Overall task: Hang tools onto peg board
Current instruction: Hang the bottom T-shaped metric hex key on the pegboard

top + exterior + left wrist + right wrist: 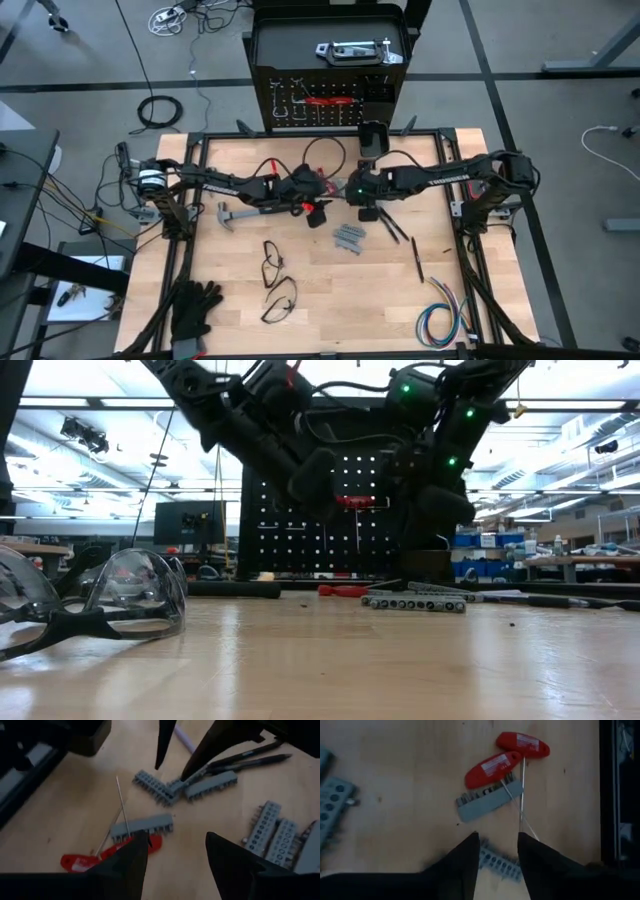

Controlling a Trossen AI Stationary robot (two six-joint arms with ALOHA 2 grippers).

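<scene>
Two red T-handle hex keys (pixel 492 767) (pixel 522 744) lie by a grey bit strip (pixel 490 802) on the wooden table, near its middle. My left gripper (pixel 175 850) hangs open above them. My right gripper (pixel 497 847) is open too, close beside the left one (pixel 365 200), with another grey strip (pixel 497 862) showing below between its fingers. In the low view both grippers are clear of the table. A black-handled hammer (pixel 232 215) lies left of the grippers. The black peg board (pixel 325 105) stands at the far edge with a red-handled tool (pixel 330 100) hanging on it.
More grey strips (pixel 350 238) and dark pens (pixel 395 225) lie right of centre. Two pairs of safety glasses (pixel 275 265) (pixel 280 300) lie nearer, black gloves (pixel 195 310) at the near left and a coloured wire bundle (pixel 440 320) at the near right. A silver tool (pixel 350 50) lies on the board's top.
</scene>
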